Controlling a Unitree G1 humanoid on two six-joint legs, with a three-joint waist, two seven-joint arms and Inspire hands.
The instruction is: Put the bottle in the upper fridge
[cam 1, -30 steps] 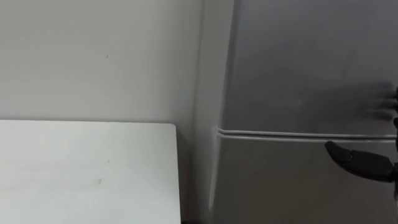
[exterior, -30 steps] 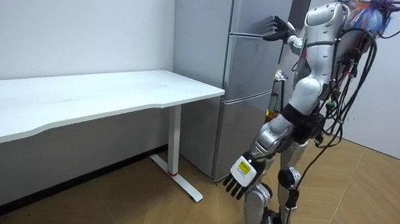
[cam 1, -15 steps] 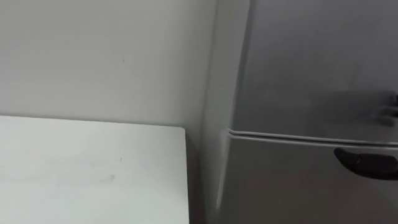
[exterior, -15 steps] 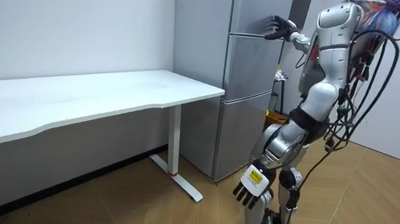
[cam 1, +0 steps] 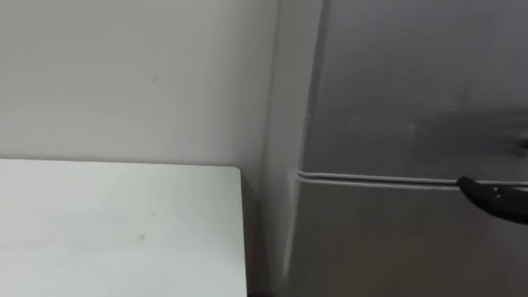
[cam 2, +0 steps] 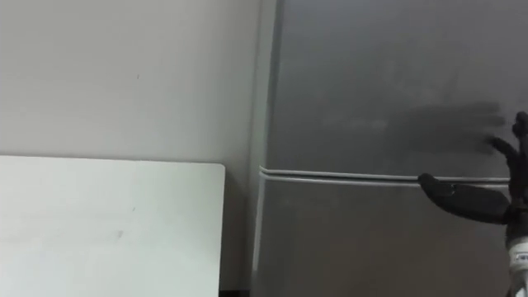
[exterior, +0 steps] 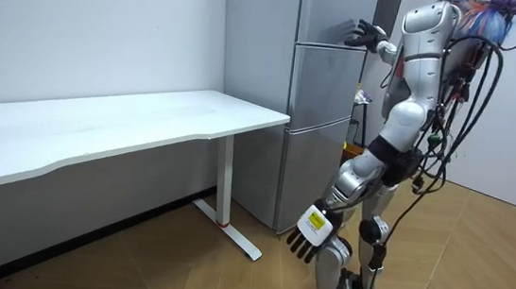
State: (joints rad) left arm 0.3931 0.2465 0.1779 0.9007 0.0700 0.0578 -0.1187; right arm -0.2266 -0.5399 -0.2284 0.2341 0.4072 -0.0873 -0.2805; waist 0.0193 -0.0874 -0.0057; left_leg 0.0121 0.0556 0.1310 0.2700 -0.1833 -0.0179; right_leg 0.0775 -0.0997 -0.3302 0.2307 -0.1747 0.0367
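no bottle in either hand, and where it lies i cannot tell. the upper fridge door [cam 2: 371, 82] is closed. the right hand [cam 2: 462, 200], at the frame's right edge, spreads empty fingers astride the seam [cam 2: 346, 176] and is nearest the door. the left hand [exterior: 309, 233] hangs low, relaxed and empty.

fridge [cam 2: 371, 99]: grey metal-look, satin | table [cam 1: 107, 223]: white, smooth, matt | floor [exterior: 474, 270]: wood

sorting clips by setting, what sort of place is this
Probably a bare test room or small office rather than a real kitchen: a tall grey fridge stands beside a long white desk, on a wood floor with plain walls.
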